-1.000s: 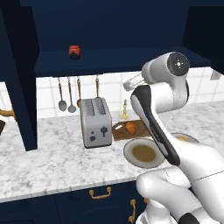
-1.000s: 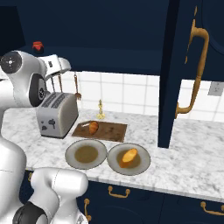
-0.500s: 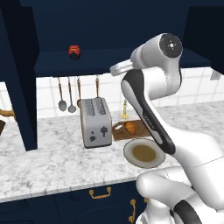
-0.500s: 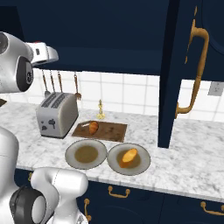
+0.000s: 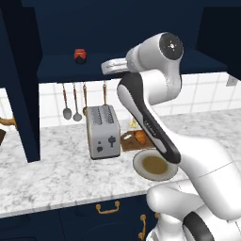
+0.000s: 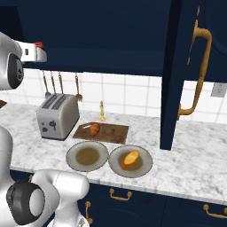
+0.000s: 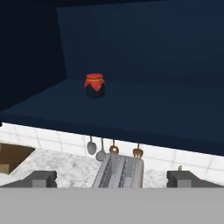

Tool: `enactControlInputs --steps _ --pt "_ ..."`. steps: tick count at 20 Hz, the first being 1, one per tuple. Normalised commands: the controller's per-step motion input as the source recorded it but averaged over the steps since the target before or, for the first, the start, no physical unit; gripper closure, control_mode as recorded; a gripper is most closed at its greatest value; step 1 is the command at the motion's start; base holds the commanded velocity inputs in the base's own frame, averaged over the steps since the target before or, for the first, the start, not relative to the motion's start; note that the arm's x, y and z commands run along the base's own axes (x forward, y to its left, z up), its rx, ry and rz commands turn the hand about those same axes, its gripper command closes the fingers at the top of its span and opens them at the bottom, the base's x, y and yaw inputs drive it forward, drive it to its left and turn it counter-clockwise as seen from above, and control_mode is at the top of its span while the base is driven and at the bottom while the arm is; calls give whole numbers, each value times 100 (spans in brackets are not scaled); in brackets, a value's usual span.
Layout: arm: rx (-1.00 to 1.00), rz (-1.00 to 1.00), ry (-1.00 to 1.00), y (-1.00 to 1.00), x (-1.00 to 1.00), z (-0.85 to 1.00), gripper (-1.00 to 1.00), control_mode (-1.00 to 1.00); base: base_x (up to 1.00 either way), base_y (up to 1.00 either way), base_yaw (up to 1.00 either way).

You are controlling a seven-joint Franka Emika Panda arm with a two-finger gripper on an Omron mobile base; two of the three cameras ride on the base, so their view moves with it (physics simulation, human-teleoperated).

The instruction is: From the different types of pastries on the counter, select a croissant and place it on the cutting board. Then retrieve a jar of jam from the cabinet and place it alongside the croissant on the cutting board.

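Note:
The jar of jam (image 7: 94, 85), red with a dark band, stands alone on the shelf (image 7: 144, 114) of the navy cabinet. My gripper (image 7: 112, 179) is open, level with the shelf's front edge and well short of the jar, with nothing between its fingertips (image 7: 41, 178). From the left base view the gripper (image 5: 106, 67) hangs just right of the jar of jam (image 5: 80, 55). The croissant (image 6: 95, 129) lies on the dark cutting board (image 6: 113, 132) on the marble counter (image 6: 190, 155). A rounder pastry (image 6: 130, 159) sits on a beige plate (image 6: 144, 165).
A silver toaster (image 6: 56, 116) stands left of the board, below and ahead of my hand. An empty plate (image 6: 87, 156) lies in front of the board. Utensils (image 5: 70, 101) hang on the tiled wall. An open cabinet door (image 6: 186, 75) with a gold handle juts out at the right.
The arm has lifted and swung the hand up from above the counter to the level of the cabinet shelf, toward the jar. The jaws have stayed open.

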Motion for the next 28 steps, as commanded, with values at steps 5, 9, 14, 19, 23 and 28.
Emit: enactControlInputs --steps 5,9,14,19,23,28 --pt "13 0 0 26 24 15 -100 -100 0 0 0" --pt "2 0 0 5 4 3 -100 -100 0 0 0" --pt "0 0 -15 18 25 0 -100 -100 0 0 0" --pt "0 0 -13 15 34 0 -100 -100 0 0 0" --pt "0 0 0 0 6 0 -100 -100 0 0 0" --pt "0 0 0 3 36 0 -100 -100 0 0 0"
